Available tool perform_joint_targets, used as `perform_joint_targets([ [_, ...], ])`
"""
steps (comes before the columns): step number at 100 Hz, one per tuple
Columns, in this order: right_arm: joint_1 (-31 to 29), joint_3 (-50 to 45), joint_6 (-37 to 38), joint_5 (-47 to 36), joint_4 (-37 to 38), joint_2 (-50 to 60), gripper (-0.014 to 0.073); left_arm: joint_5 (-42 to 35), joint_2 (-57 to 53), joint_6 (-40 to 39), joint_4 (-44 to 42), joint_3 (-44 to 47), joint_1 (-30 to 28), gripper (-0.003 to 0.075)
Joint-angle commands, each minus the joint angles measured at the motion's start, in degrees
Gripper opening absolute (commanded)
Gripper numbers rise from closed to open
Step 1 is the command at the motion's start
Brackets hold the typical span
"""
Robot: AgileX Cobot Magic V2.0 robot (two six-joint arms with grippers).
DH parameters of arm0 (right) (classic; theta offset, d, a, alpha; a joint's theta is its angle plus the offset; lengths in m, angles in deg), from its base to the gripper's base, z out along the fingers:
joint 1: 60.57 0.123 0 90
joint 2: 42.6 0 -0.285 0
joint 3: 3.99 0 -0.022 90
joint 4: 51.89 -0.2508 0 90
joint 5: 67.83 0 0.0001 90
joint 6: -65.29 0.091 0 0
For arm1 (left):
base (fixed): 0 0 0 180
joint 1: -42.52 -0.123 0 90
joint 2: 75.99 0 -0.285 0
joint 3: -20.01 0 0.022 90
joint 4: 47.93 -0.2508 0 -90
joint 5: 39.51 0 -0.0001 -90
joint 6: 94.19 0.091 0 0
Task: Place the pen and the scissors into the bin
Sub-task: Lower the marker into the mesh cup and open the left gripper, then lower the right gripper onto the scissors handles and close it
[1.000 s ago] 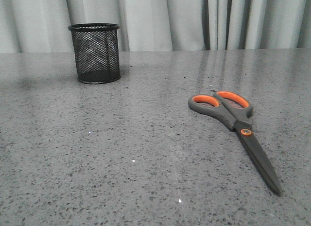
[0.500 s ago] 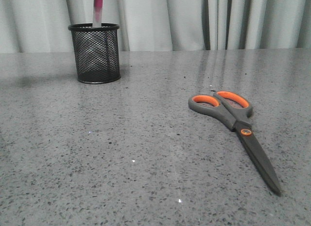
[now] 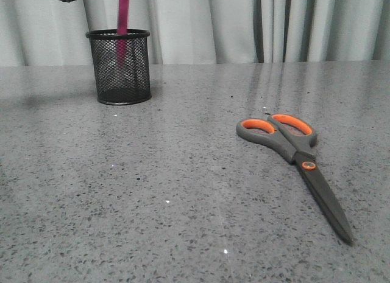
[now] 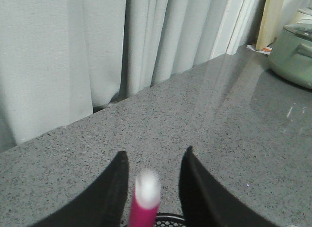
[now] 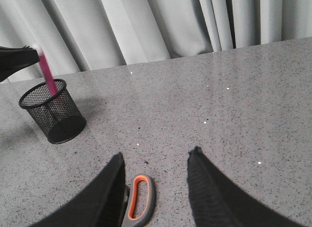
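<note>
Since a second earlier the slim magenta-pink pen (image 3: pixel 122 18) had dropped partway into the black wire-mesh cup (image 3: pixel 120 69), apparently loose between the left gripper's (image 4: pixel 152 163) parted fingers, so retreating straight upward seemed wisest, while the orange-looped scissors (image 3: pixel 295 161) lay well right of the cup beneath the open right gripper (image 5: pixel 155 161).

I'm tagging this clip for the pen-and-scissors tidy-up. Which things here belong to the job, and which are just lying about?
Job: pen, lower end inside bin; scissors flat on table.
Lying about: pale green pot; curtain.
</note>
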Motion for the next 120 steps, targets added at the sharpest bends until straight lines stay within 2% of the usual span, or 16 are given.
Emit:
perform_joint_targets([
  [1, 0.2, 2.05, -0.56, -3.47, -0.27, -0.64, 0.0273, 3.33, -2.86, 0.34, 5.46, -1.4, -0.26, 0.0333],
  [19, 0.28, 2.69, -0.56, -3.95, -0.27, -0.64, 0.0273, 11.2, -6.81, 0.13, 7.89, -2.03, -2.82, 0.0312],
  [24, 0.41, 3.96, -0.56, -3.18, -0.27, -0.68, 0.0273, 12.55, -9.44, -0.2, 7.89, -2.03, -3.96, 0.0265],
  [36, 2.74, 10.08, -3.92, 1.23, -0.27, -3.54, 0.0273, 12.28, -17.28, -3.33, 6.95, -2.12, -6.61, 0.0086],
  [46, 6.34, 17.13, -6.51, 6.2, -0.27, -9.21, 0.0273, 11.5, -24.88, -5.51, 3.59, -2.12, -8.13, 0.0004],
  [59, 11.18, 26.35, -6.63, 14.52, 0.82, -18.35, 0.0273, 7.48, -33.34, -11.31, -4.1, -2.12, -7.95, -0.0005],
  [72, 12.75, 33.43, -6.63, 26.2, 1.41, -28.14, 0.0286, 5.93, -40.87, -16.6, -11.34, -2.12, -6.47, -0.0005],
  [84, 12.79, 38.31, -5.89, 37.01, 1.41, -35.35, 0.0388, 4.99, -46.32, -18.27, -15.75, -2.12, -3.67, -0.0005],
  [93, 13.03, 40.52, -4.3, 44.69, 1.41, -39.83, 0.0426, 4.75, -49.24, -18.32, -17.08, -2.12, -0.63, -0.0005],
  [105, 15.34, 40.89, -3.09, 50.25, 1.69, -44.32, 0.0424, 4.73, -51.37, -18.32, -17.92, -2.12, 2.28, -0.0005],
  [120, 20.25, 40.89, 2.75, 49.56, 8.1, -48.15, 0.042, 4.58, -52.54, -19.96, -18.27, -2.12, 2.88, -0.0005],
])
